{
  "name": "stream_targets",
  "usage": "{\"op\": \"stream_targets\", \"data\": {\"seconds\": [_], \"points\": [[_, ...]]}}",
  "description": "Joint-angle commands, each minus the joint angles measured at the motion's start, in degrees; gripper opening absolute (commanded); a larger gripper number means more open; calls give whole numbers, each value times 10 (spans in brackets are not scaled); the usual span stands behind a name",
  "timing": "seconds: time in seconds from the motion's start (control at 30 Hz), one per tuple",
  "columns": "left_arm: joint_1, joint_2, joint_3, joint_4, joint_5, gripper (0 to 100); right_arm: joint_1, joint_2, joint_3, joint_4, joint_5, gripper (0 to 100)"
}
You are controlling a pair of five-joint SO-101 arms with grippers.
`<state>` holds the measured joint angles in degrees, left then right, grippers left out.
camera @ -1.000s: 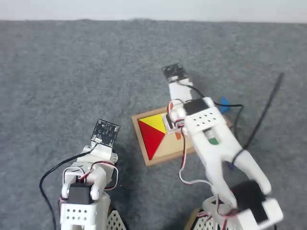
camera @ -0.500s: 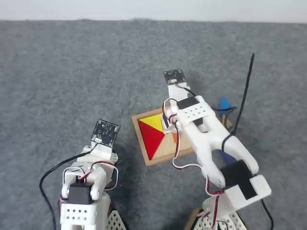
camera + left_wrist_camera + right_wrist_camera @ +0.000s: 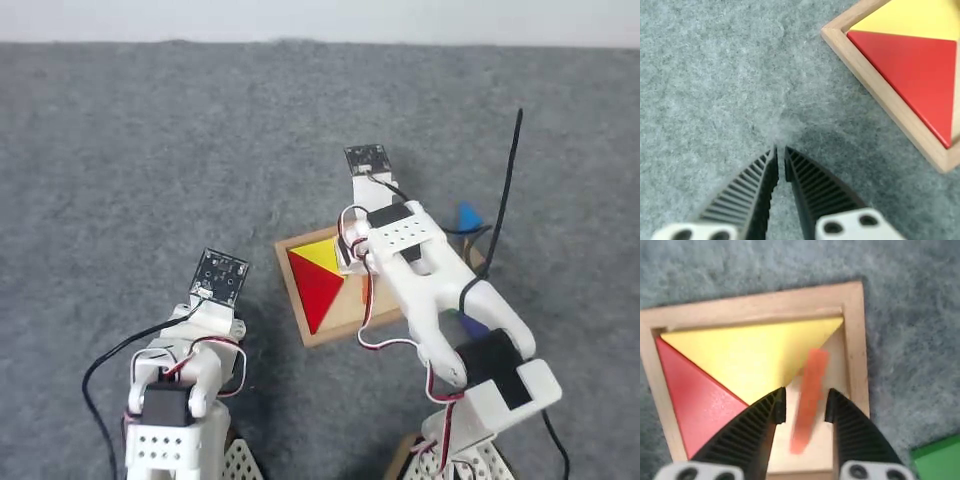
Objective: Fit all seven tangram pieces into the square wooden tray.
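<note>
The right gripper (image 3: 806, 396) hangs over the square wooden tray (image 3: 856, 335). Its jaws are spread either side of a narrow orange tangram piece (image 3: 809, 390), apparently ungripped. The piece sits over the bare floor beside the large yellow triangle (image 3: 755, 355) and the red triangle (image 3: 695, 390). The left gripper (image 3: 780, 152), fingers pressed together, waits above the grey carpet (image 3: 715, 75), away from the work.

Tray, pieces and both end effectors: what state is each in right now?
left end effector, shut, empty.
right end effector, open.
wooden tray, partly filled.
yellow triangle, seated in the tray.
red triangle, seated in the tray.
orange piece, over the tray's bare floor, inside the right end effector, not gripped.
green piece, outside the tray.
</note>
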<state>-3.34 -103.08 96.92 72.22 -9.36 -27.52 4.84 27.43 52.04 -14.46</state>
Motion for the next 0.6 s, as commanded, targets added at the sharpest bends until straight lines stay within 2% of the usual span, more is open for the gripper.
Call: {"op": "stream_targets", "data": {"seconds": [0.0, 0.27, 0.47, 0.57], "points": [[-4, -10, -6, 2, -4, 22, -1, -5, -32, -33, -7, 136], [-4, -10, -6, 2, -4, 22, 7, -33, -30, -29, -3, 132], [-4, -10, -6, 2, -4, 22, 40, -76, -29, -7, -2, 129], [-4, -10, -6, 2, -4, 22, 54, -76, -29, -9, 27, 129]]}}
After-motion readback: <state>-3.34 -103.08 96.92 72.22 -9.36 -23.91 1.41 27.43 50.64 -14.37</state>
